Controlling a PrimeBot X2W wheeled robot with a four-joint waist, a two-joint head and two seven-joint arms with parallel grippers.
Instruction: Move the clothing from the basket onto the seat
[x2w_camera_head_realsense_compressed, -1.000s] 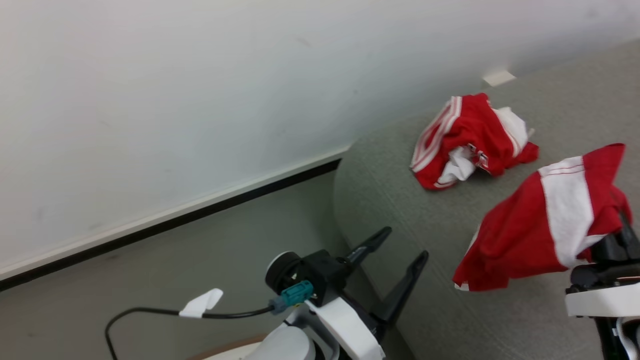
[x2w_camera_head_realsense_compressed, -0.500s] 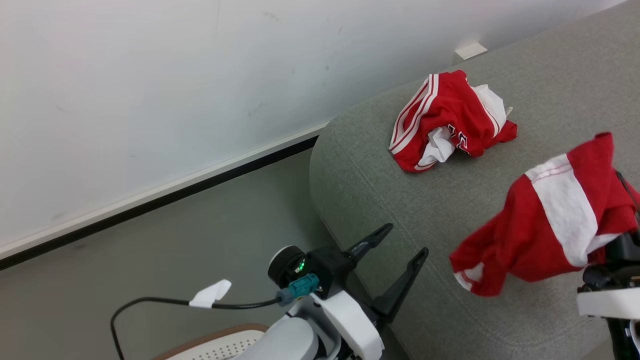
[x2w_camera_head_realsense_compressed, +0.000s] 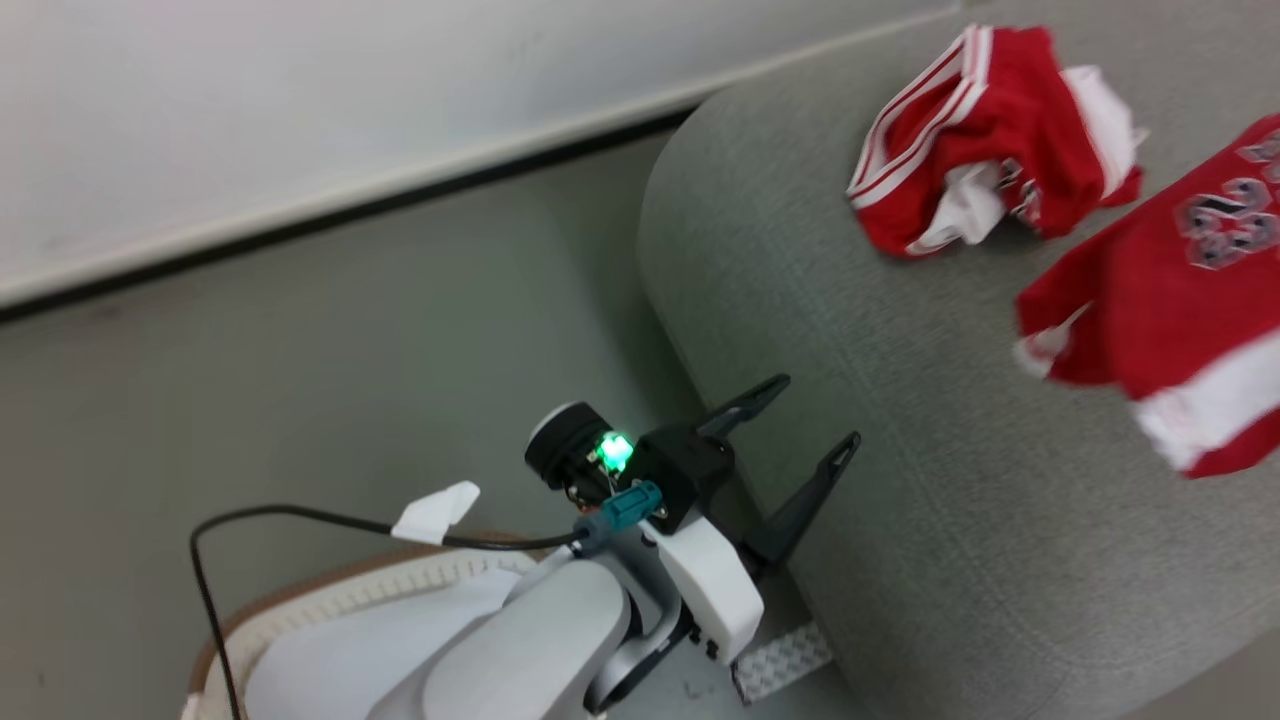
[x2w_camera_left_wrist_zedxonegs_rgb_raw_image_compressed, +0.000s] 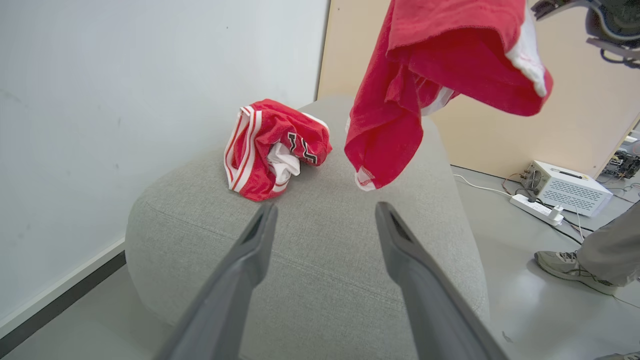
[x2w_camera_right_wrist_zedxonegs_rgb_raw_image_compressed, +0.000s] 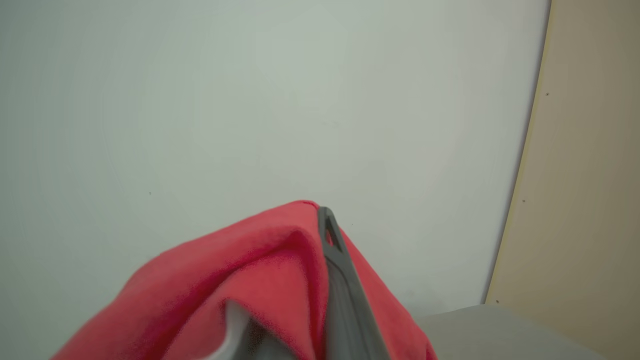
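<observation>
Left wrist view, left fingers (x2w_camera_left_wrist_zedxonegs_rgb_raw_image_compressed: 250, 260) wide apart, empty, right fingers (x2w_camera_right_wrist_zedxonegs_rgb_raw_image_compressed: 342, 290) pinching red garment (x2w_camera_left_wrist_zedxonegs_rgb_raw_image_compressed: 400, 100) over seat (x2w_camera_left_wrist_zedxonegs_rgb_raw_image_compressed: 325, 290)

Seat (x2w_camera_head_realsense_compressed: 900, 430): matt grey woven upholstery cloth, finely textured. Clothing (x2w_camera_head_realsense_compressed: 985, 130): soft red-and-white cloth, creased. Basket (x2w_camera_head_realsense_compressed: 300, 600): smooth white plastic — brown woven-look rim. Floor (x2w_camera_head_realsense_compressed: 300, 380): smooth, faintly glossy grey. Left gripper (x2w_camera_left_wrist_zedxonegs_rgb_raw_image_compressed: 325, 206): matt, dark, smooth fingers.

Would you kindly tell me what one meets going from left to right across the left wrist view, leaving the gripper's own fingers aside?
White wall → crumpled red garment lying on the seat → hanging red garment → white box.
</observation>
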